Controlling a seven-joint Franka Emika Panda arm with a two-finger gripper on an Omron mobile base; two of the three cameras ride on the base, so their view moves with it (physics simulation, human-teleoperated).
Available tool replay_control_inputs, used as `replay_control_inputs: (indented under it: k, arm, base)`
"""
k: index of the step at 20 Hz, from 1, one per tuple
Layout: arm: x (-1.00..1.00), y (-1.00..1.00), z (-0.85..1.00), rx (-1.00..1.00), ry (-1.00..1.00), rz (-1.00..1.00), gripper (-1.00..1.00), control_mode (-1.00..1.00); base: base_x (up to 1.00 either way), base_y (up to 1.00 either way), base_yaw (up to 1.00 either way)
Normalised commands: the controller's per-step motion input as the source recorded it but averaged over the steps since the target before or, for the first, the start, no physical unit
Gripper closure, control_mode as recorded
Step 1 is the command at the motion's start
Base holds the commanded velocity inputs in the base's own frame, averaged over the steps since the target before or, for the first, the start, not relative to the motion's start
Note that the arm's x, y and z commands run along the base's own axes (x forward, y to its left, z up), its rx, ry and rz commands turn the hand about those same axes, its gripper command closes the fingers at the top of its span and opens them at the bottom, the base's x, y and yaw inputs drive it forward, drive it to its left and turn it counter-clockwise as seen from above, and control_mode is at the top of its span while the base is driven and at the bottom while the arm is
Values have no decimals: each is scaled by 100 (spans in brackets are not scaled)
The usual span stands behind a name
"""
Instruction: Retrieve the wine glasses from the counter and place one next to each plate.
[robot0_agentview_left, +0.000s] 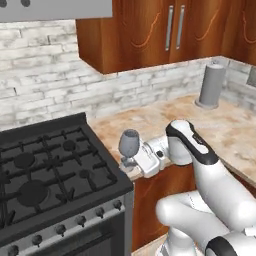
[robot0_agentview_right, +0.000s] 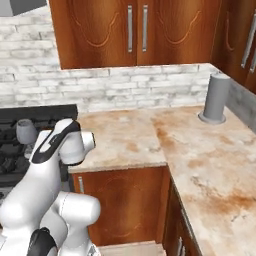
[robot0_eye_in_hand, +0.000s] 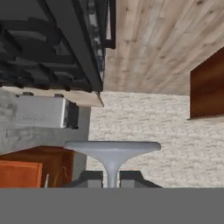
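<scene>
Gripper (robot0_agentview_left: 129, 161) clamping the thin stem of 1 wine glass (robot0_agentview_left: 129, 142) (smoky grey, upright), holding it just off the counter (robot0_agentview_left: 150, 122) edge, beside the stove (robot0_agentview_left: 45, 165), tall grey cylinder (robot0_agentview_left: 212, 85) standing well behind.

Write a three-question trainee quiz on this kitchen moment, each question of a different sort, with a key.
1. True or false: the gripper is shut on the stem of a wine glass.
2. Multiple choice: in the left base view, the held glass is seen over A) the middle of the counter, B) the corner where the stove meets the counter, C) a sink.
3. Fill in: the tall grey cylinder stands on the counter against the ____ backsplash.

Key: 1 true; 2 B; 3 brick.
</scene>
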Motion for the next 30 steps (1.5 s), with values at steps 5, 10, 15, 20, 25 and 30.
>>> replay_control_inputs:
  k: [5, 10, 15, 20, 25, 30]
  arm:
    - [0, 0, 0, 0, 0, 0, 100, 100]
    - [0, 0, 0, 0, 0, 0, 100, 100]
    - [0, 0, 0, 0, 0, 0, 100, 100]
    - [0, 0, 0, 0, 0, 0, 100, 100]
    - [0, 0, 0, 0, 0, 0, 100, 100]
    - [0, 0, 0, 0, 0, 0, 100, 100]
  base:
    - [-49, 25, 76]
    - [-15, 81, 73]
    - [-13, 80, 75]
    - [-1, 81, 68]
    - [16, 97, 45]
    - [67, 100, 15]
